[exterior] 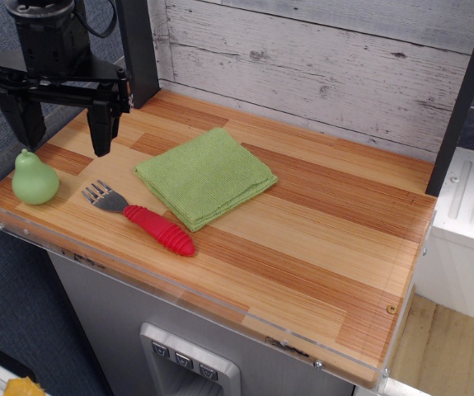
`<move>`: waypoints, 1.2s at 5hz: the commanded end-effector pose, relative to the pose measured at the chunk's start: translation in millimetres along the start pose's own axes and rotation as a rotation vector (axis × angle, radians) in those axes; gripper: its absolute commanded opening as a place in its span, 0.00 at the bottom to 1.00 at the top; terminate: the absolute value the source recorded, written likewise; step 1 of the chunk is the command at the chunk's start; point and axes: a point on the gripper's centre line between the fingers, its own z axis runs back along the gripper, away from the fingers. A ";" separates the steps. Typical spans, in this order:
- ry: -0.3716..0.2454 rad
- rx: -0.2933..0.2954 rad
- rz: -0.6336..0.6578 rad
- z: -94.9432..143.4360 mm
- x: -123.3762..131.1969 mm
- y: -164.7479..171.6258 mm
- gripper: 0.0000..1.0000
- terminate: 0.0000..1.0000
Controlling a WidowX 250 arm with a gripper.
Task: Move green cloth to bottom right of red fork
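Black gripper (pixel 62 132) hangs fingers-down, spread wide and empty, seemingly above table (pixel 302 239) left-front; folded green cloth (pixel 205 176) beside red-handled fork (pixel 143 218).

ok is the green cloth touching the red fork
Cannot tell. In the one camera view, the green cloth has its front corner right beside the red fork handle; no clear gap or contact shows there.

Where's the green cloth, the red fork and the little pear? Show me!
green cloth (pixel 205 176): main camera view, middle of its folded top.
red fork (pixel 161 229): main camera view, on the ribbed red handle.
pear (pixel 35 181): main camera view, on its round belly.
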 end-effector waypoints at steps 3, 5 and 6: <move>-0.088 -0.010 -0.291 -33.9 45.8 -44.9 1.00 0.00; -0.240 -0.065 -0.620 -56.2 76.4 -90.5 0.00 0.00; -0.258 -0.119 -0.675 -61.1 85.2 -96.9 0.00 0.00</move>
